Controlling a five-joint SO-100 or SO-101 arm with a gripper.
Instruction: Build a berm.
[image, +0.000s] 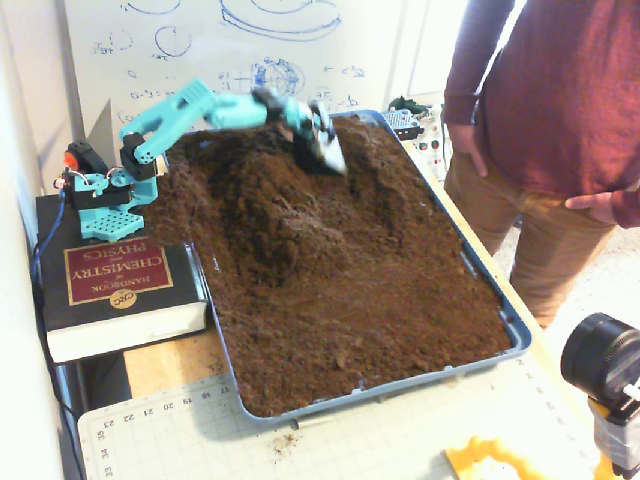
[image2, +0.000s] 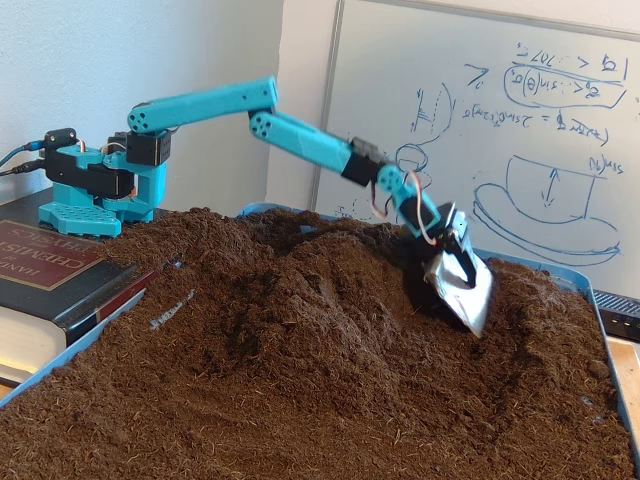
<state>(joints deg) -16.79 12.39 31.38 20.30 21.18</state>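
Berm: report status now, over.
Arm stretched out, scoop blade at the soil on the mound's far flank; jaws hidden, state unreadable. Berm stands as a ridge in the blue tray. Nothing in the scoop's way.

My berm (image: 265, 205) is a raised, elongated mound of loose, dark brown, crumbly soil, running lengthwise through the near-arm half of the bed, its lumpy crest (image2: 300, 290) higher than the soil around
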